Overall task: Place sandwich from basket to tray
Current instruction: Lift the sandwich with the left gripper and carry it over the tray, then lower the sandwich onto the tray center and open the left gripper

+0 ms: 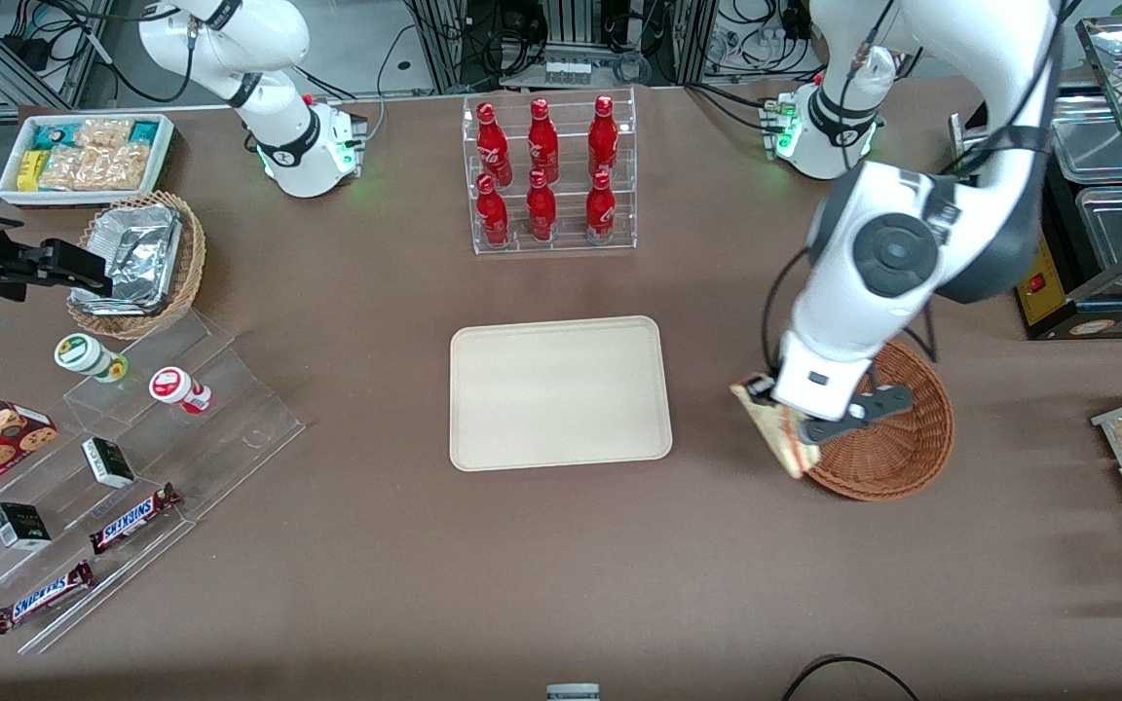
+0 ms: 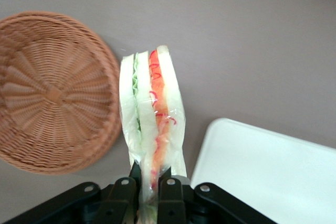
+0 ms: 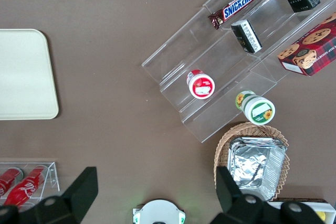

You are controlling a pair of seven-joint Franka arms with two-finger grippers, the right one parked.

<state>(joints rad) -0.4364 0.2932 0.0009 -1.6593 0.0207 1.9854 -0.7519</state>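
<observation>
Sandwich (image 1: pixel 773 425): held up by the gripper, at the rim of the basket on the side facing the tray, in the right half of the front picture.
Gripper (image 1: pixel 807 431): fingers closed tight on one end of the sandwich (image 2: pixel 151 124).
Basket (image 1: pixel 897 438): lower right of the front picture, with nothing inside it (image 2: pixel 50 93).
Tray (image 1: pixel 559 392): center, bare, apart from the basket.
Wrist view only: green and red filling layers, the clear wrap, the fingers (image 2: pixel 170 192) pinching it.
</observation>
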